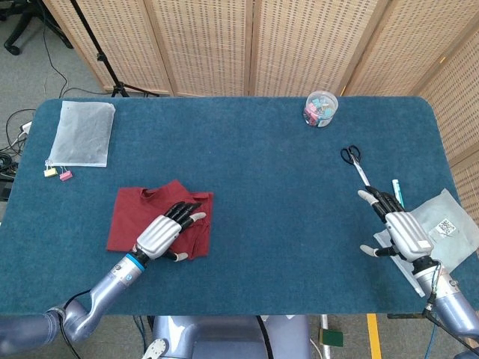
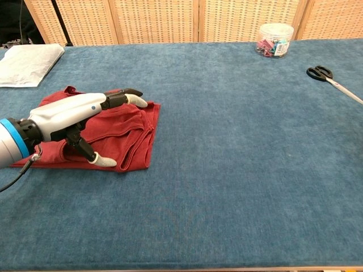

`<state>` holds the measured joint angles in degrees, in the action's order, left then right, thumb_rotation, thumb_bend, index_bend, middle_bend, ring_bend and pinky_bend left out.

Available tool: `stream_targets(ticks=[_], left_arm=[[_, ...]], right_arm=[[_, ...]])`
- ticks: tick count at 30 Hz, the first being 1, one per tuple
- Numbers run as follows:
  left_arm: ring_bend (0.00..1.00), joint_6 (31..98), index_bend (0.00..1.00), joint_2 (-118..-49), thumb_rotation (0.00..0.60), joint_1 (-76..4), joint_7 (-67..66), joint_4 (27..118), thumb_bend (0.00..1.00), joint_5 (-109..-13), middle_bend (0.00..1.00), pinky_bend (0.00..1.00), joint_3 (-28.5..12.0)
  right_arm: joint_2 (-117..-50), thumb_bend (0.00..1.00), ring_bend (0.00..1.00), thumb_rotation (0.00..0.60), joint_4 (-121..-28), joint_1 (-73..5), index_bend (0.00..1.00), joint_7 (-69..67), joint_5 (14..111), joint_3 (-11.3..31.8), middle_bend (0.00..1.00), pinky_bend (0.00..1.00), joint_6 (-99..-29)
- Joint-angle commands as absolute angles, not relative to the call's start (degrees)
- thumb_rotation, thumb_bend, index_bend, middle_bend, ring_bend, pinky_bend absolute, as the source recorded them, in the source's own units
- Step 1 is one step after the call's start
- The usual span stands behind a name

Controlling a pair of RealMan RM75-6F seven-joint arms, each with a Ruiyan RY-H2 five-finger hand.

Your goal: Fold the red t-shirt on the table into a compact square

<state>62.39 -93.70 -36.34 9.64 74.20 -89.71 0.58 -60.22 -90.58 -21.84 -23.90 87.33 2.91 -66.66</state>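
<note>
Scissors (image 1: 353,161), clip jar (image 1: 320,108), clear bag (image 1: 81,133) well apart from red t-shirt (image 1: 138,212)

t-shirt (image 2: 122,133): matt red cloth | table (image 2: 238,170): napped blue fabric | left hand (image 2: 71,116): glossy silver shell

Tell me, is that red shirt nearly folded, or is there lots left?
Mostly folded, I'd say. The red t-shirt already lies as a small, roughly square bundle on the table. The left hand is flat over its right part, fingers spread, apparently smoothing it. That edge looks rumpled in the chest view, so some tidying may remain. The right hand sits far off, holding nothing.
</note>
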Motion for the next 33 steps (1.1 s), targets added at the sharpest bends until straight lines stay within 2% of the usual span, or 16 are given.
stream_targets(ticks=[1,8,12,22,25,33], left_arm=[[0.00,62.0,0.00,-93.9,0.600,-36.1,10.5,74.3,0.14,-90.0,0.00,0.00,1.3],[0.00,62.8,0.00,-94.5,0.600,-35.8,11.7,73.9,0.14,-90.6,0.00,0.00,1.3],[0.00,68.5,0.00,-91.2,0.600,-34.7,13.4,77.1,0.13,-92.9,0.00,0.00,0.3],[0.00,75.9,0.00,-82.7,0.600,-31.6,12.6,83.1,0.13,-93.1,0.00,0.00,-1.7],[0.00,79.5,0.00,-79.0,0.600,-28.3,13.1,82.6,0.13,-90.8,0.00,0.00,-2.1],[0.00,85.0,0.00,-76.1,0.600,-20.6,5.9,79.6,0.12,-83.4,0.00,0.00,-3.2]], right_arm=[[-60.2,0.00,0.00,0.600,-90.7,-21.8,0.00,-23.9,87.4,2.9,0.00,0.00,-66.8],[-59.9,0.00,0.00,0.600,-90.8,-21.6,0.00,-24.2,87.6,2.9,0.00,0.00,-67.2],[-59.5,0.00,0.00,0.600,-91.0,-21.4,0.00,-25.1,88.2,2.8,0.00,0.00,-67.9],[-58.6,0.00,0.00,0.600,-91.7,-20.5,0.00,-26.2,89.9,2.5,0.00,0.00,-70.2],[-58.2,0.00,0.00,0.600,-92.0,-19.9,0.00,-26.4,91.1,2.1,0.00,0.00,-71.8],[-60.5,0.00,0.00,0.600,-91.1,-17.5,0.00,-20.5,90.6,3.3,0.00,0.00,-77.6]])
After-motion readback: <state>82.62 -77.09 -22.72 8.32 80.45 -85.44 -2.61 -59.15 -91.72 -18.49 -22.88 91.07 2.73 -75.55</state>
